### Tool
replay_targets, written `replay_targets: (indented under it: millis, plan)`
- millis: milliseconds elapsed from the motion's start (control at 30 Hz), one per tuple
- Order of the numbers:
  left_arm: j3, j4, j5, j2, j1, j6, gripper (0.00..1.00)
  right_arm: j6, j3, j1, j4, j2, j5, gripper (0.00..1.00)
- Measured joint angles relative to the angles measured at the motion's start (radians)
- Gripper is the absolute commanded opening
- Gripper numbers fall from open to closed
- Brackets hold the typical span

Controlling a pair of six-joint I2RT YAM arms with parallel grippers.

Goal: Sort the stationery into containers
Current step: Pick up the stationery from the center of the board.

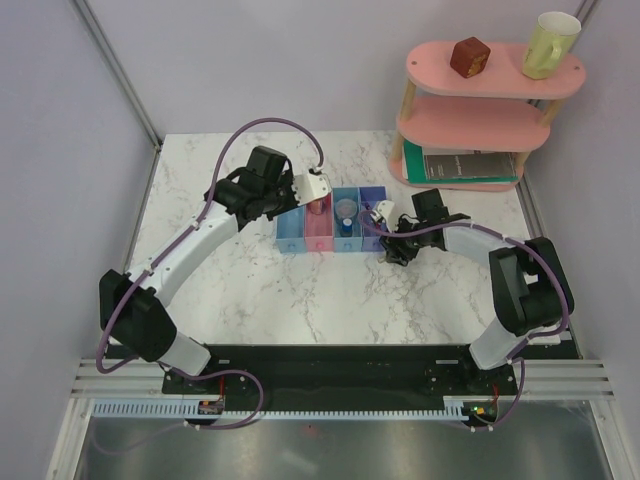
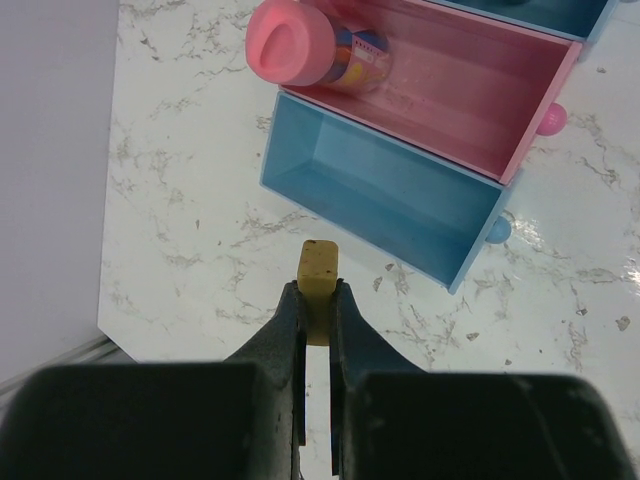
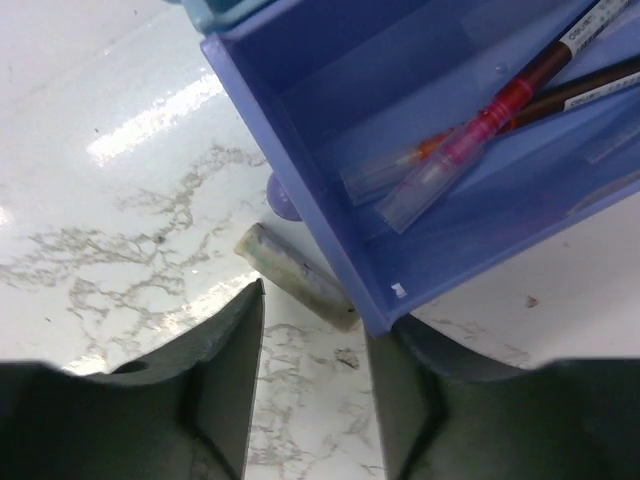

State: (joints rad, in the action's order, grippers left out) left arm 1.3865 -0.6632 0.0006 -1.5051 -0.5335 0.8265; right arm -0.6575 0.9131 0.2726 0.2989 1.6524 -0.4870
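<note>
1. Row of four joined small open rectangular plastic bins (image 1: 292,240) midway across white marble-patterned tabletop (image 1: 300,300); from above, left to right: light blue, pink, light blue, purple-blue.
2. Left gripper (image 2: 318,300): jaws pinched tight on short beige piece (image 2: 320,270), held upright with its top poking above the fingertips, hanging over bare marble just beside light blue end bin (image 2: 390,195).
3. Clear bottle, its body showing blue, yellow and orange, with rounded pink cap (image 2: 300,45) lying on its side in pink bin (image 2: 470,90) next door.
4. Third bin, seen from above: small clear round tub (image 1: 345,207) and tiny blue cylinder (image 1: 345,229) inside.
5. Right gripper (image 3: 315,320): fingers spread apart, gripping nothing, low over the marble at the outer side of purple-blue bin (image 3: 330,80).
6. Second short beige piece (image 3: 295,272) flat on the marble, tucked against the foot of that bin's wall, between the two spread fingers; contact with either finger impossible to tell.
7. Thin red pen with clear cap (image 3: 470,140) and darker pen (image 3: 580,95) lying slantwise inside the purple-blue bin.
8. Pink three-tier shelf (image 1: 480,120) at the far right corner: brown cube (image 1: 468,56) and yellow mug (image 1: 550,42) on the top tier, green book (image 1: 460,165) on the lowest.
</note>
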Motion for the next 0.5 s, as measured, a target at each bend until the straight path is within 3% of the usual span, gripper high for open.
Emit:
replay_targets:
  millis: [33,100,300,500]
  plan:
    - [0.002,0.0,-0.001,-0.001,0.0,0.0,0.02,0.0,0.0,0.006,-0.002,0.0,0.002,0.35]
    - [0.005,0.0,-0.002,-0.003,0.0,0.0,0.02,0.003,0.0,0.016,-0.003,0.0,0.011,0.32]
    - [0.008,0.0,-0.003,-0.005,0.0,0.0,0.02,0.005,-0.006,0.018,-0.003,0.0,0.018,0.42]
    - [0.013,0.0,-0.003,-0.008,0.0,0.0,0.02,-0.006,-0.047,0.018,0.001,-0.008,0.023,0.41]
